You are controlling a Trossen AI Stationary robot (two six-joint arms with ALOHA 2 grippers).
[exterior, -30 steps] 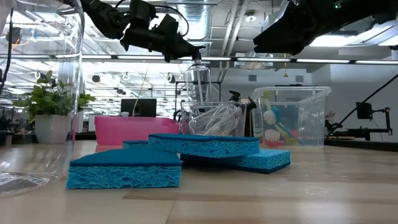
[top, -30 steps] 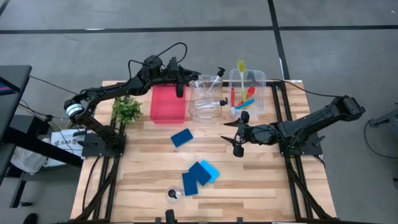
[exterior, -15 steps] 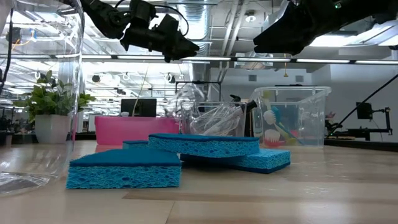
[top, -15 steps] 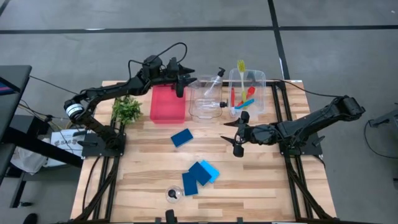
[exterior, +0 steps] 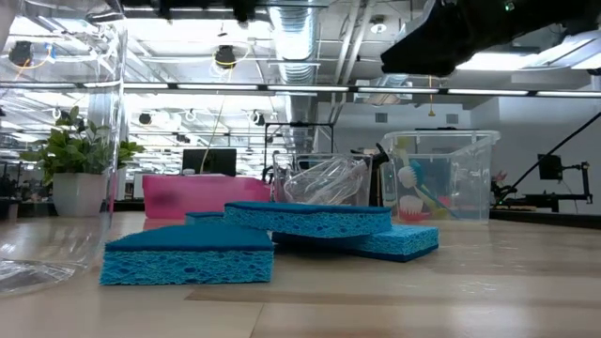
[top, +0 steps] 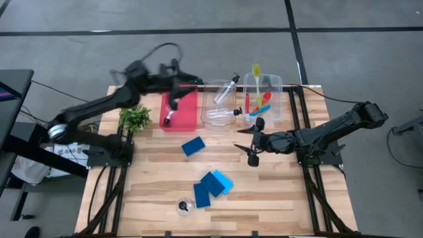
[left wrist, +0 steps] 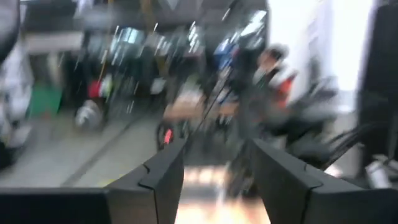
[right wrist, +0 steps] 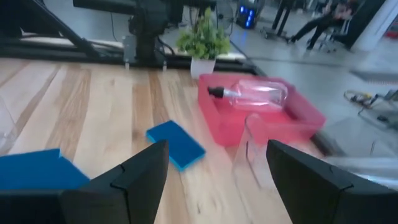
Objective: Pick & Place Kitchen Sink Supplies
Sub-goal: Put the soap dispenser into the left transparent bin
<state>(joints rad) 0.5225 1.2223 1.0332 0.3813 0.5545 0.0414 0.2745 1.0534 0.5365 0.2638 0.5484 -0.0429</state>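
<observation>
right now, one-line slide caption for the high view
Left gripper over the red tray, right gripper open mid-table, blue sponges waiting.

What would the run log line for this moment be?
left gripper: open, over red tray | right gripper: open, hovers mid-table | blue sponges: on table

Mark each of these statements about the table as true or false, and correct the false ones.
1. The brushes stand in a clear bin. True.
2. The blue sponges lie in the red tray. False: they lie on the wooden table.
3. The right gripper is open and holds nothing. True.
4. The plant stands beside the bin of brushes. False: it stands at the table's left edge, on the far side of the red tray.
</observation>
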